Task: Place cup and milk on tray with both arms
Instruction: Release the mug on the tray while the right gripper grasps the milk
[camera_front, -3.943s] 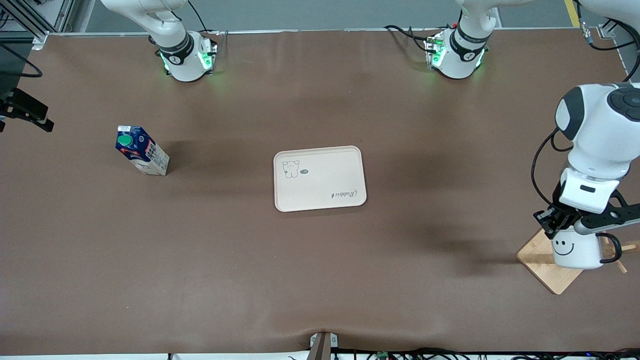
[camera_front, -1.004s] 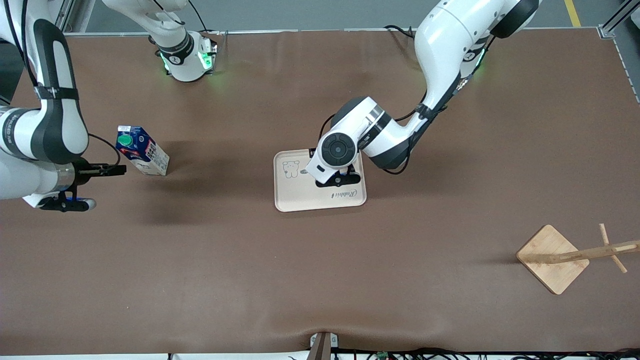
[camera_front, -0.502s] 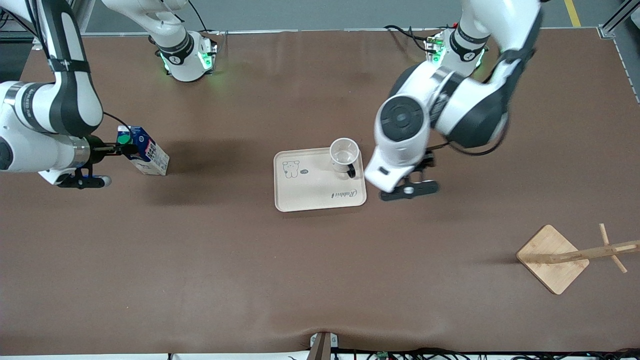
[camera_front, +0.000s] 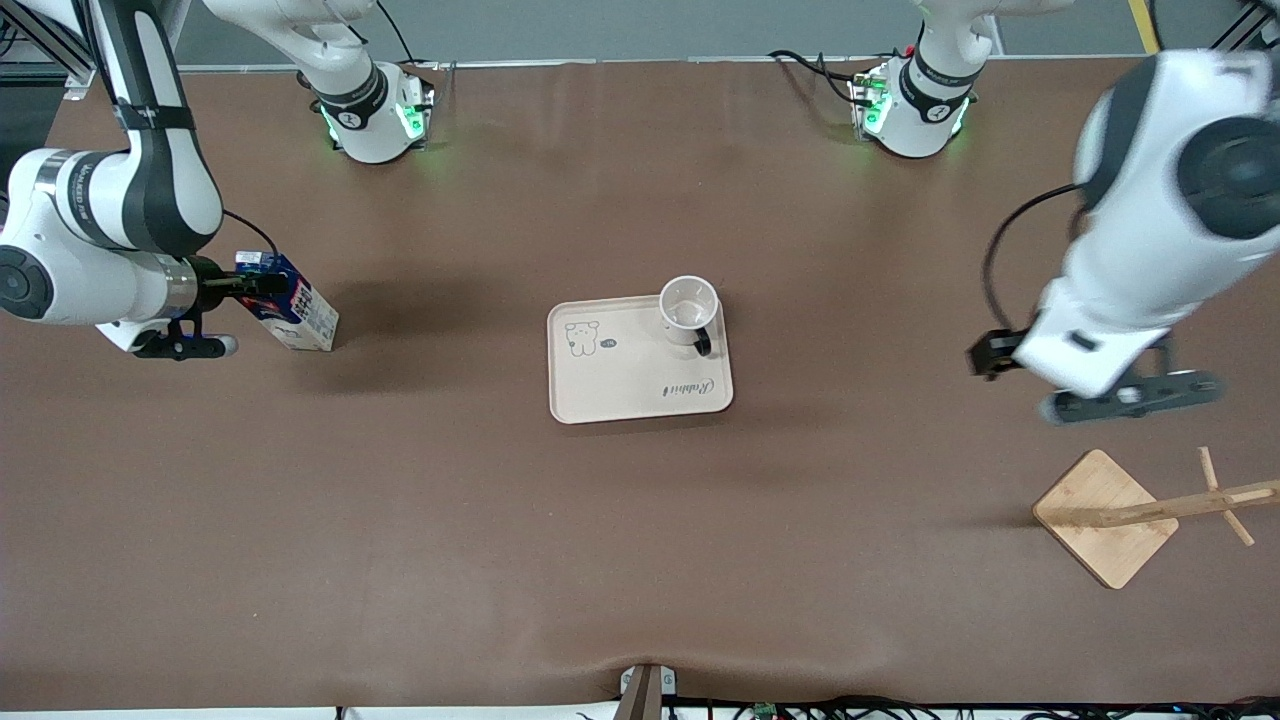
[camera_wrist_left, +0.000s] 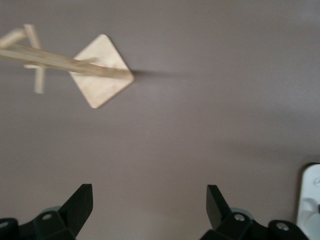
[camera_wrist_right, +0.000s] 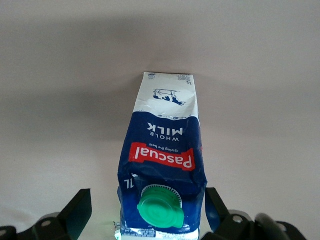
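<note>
The cup stands upright on the beige tray, at the tray's corner toward the left arm's base, with nothing holding it. My left gripper hangs open and empty over bare table between the tray and the wooden rack. The milk stands toward the right arm's end of the table. My right gripper is open, with one finger on each side of the carton's top by the green cap. A gap shows at one finger.
A wooden rack with a square base and a leaning pole stands near the front at the left arm's end. The tray's edge shows in the left wrist view. Brown cloth covers the table.
My left arm let go of the cup on the tray and swung away toward its own end of the table. My right gripper moved in around the milk's top.
</note>
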